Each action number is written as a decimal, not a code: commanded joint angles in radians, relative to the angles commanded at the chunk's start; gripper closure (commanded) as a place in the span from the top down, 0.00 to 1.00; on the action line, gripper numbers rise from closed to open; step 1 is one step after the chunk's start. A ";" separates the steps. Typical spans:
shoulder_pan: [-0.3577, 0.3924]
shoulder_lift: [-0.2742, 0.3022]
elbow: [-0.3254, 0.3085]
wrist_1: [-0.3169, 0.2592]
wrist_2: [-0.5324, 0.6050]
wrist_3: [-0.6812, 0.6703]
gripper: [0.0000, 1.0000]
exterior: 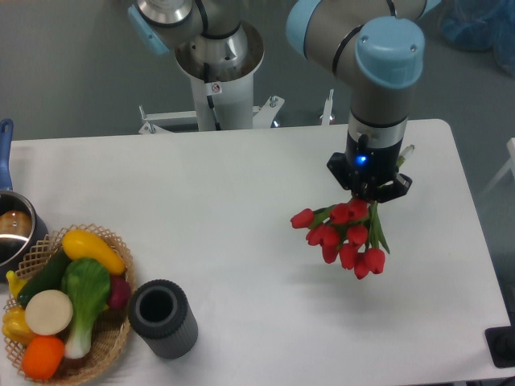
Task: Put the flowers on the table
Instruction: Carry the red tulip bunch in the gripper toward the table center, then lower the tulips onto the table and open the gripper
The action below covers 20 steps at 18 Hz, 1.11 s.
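holding flowers above the white bench [241, 185]

the claw [369, 193] is clenched on the flowers [342, 235], which hang just below it, buds splayed out to its lower left over the bench; their shadow falls on the surface beneath.

Floor [72, 72]: lying grey and smooth behind everything.
Blue bag [479, 32]: sitting crumpled in the far right corner.
Light: shining evenly.
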 joint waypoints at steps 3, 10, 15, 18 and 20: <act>-0.037 -0.009 -0.049 0.012 0.000 -0.014 0.00; -0.097 -0.040 -0.107 0.072 0.002 -0.080 0.01; -0.150 -0.077 -0.107 0.074 -0.005 -0.115 0.10; -0.161 -0.089 -0.100 0.075 -0.003 -0.112 0.22; -0.161 -0.091 -0.109 0.081 0.000 -0.103 0.48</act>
